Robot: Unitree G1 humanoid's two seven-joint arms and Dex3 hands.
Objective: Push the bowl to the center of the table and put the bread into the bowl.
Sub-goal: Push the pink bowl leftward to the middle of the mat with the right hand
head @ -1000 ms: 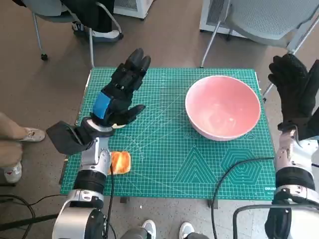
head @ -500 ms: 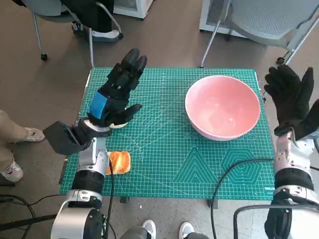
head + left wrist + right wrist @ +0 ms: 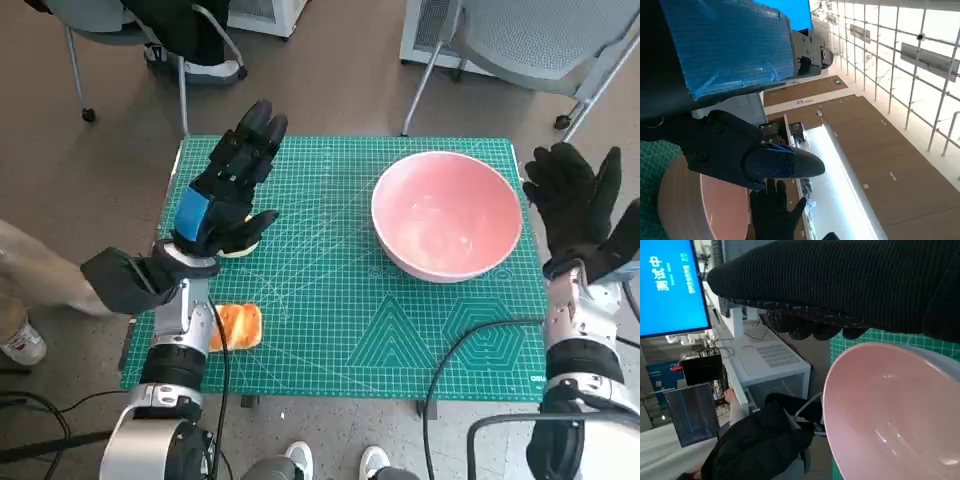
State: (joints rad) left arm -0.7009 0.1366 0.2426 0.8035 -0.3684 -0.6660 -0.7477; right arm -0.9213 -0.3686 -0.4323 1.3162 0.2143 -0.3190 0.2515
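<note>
Both hands have drifted leftward in the head view since a second ago; the right hand now hovers just beside the right rim of the bowl, fingers spread and holding nothing, probably lining up a sideways push toward the centre. That bowl sits in the upper right of the green mat. Over the mat's left part, the left hand is raised, fingers extended, empty. Bread lies at lower left, partly hidden behind that forearm.
</note>
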